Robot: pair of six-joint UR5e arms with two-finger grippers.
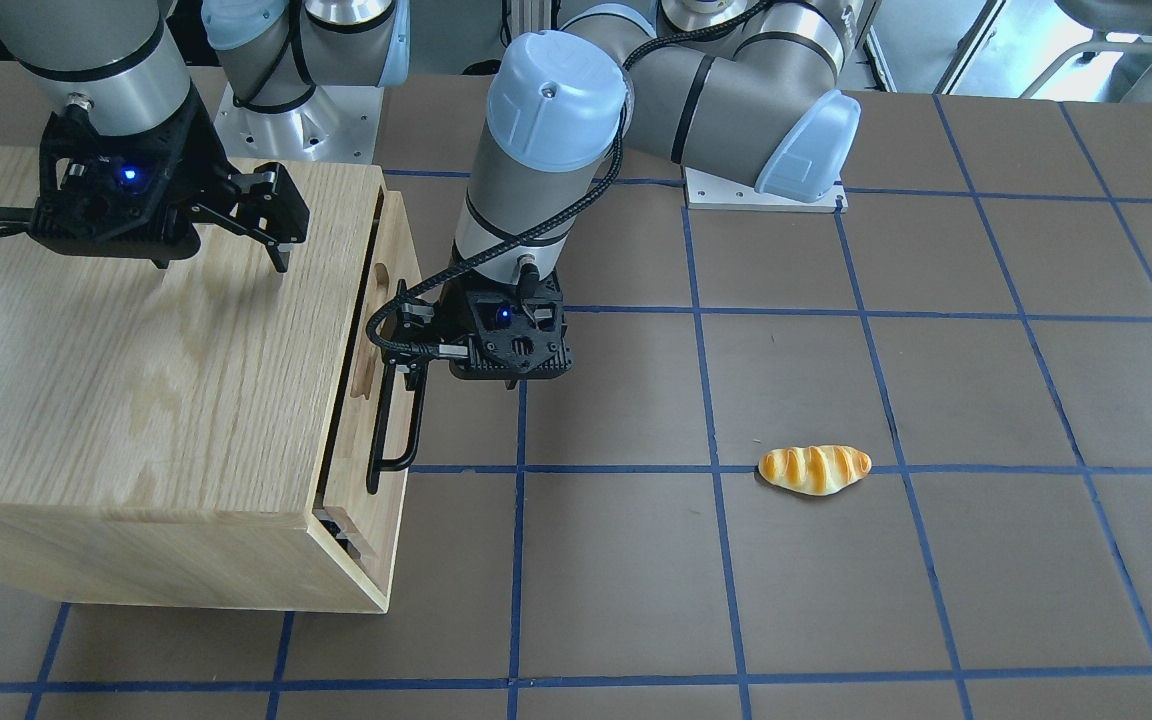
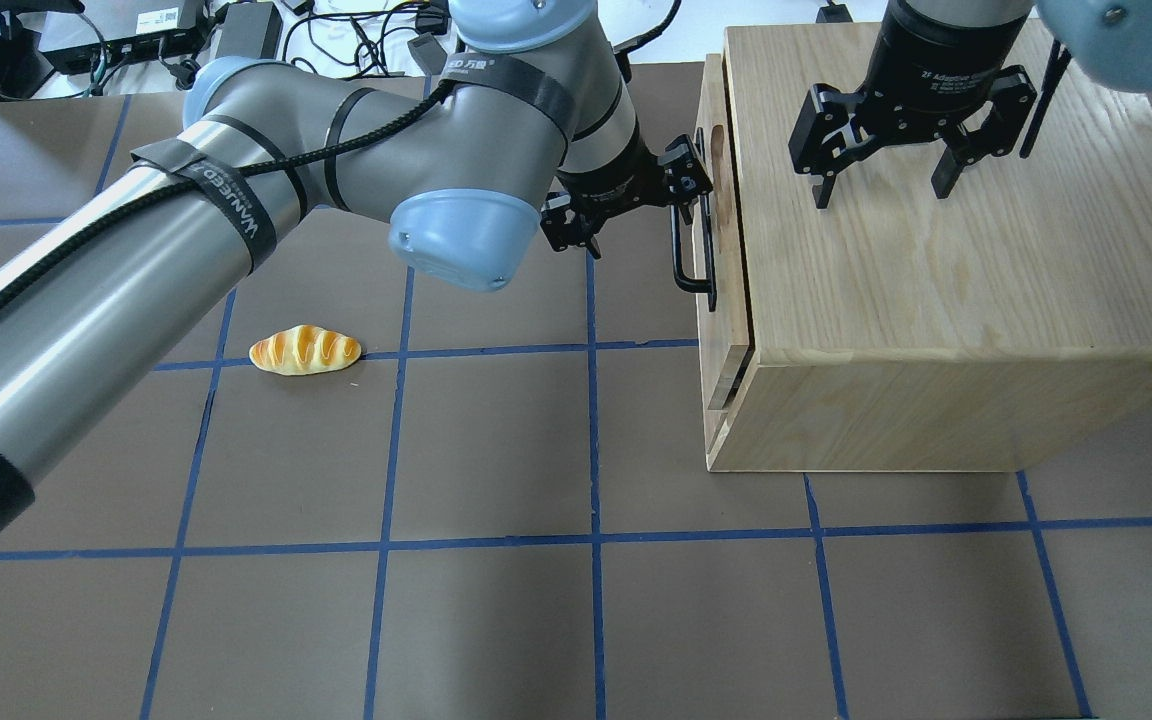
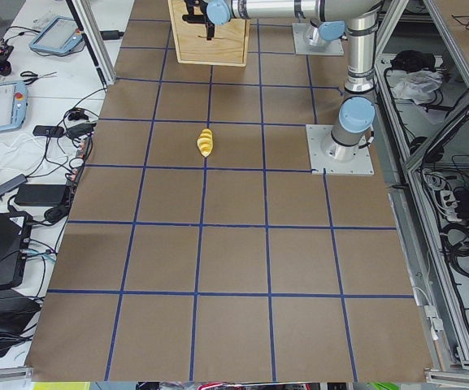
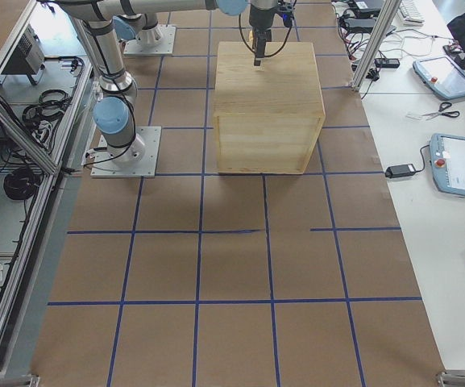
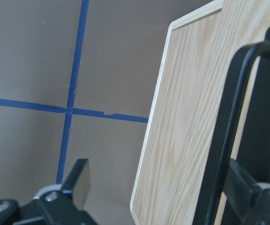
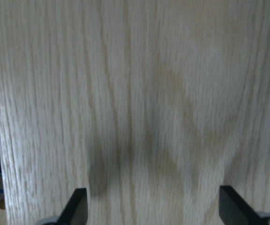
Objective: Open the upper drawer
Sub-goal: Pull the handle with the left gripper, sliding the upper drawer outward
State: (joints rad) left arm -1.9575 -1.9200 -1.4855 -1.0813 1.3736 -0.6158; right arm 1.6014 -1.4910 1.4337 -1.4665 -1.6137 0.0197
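Note:
The upper drawer point(image 1: 398, 245) is a light-wood panel at the top of the oak cabinet's point(image 1: 136, 380) front, and it stands slightly out from the body. Its black bar handle point(image 1: 398, 420) also shows in the overhead view point(image 2: 694, 270). My left gripper point(image 1: 401, 345) is open at the handle's upper end. In the left wrist view point(image 5: 158, 183) one finger point(image 5: 78, 180) is out over the table and the other lies beside the bar point(image 5: 228, 140). My right gripper point(image 2: 881, 190) is open and empty, just above the cabinet top point(image 2: 936, 280).
A toy bread roll point(image 1: 814, 469) lies on the brown mat, well away from the cabinet, and shows in the overhead view point(image 2: 305, 351). The mat carries a grid of blue tape. The left arm's base plate point(image 1: 764, 190) sits at the table's back.

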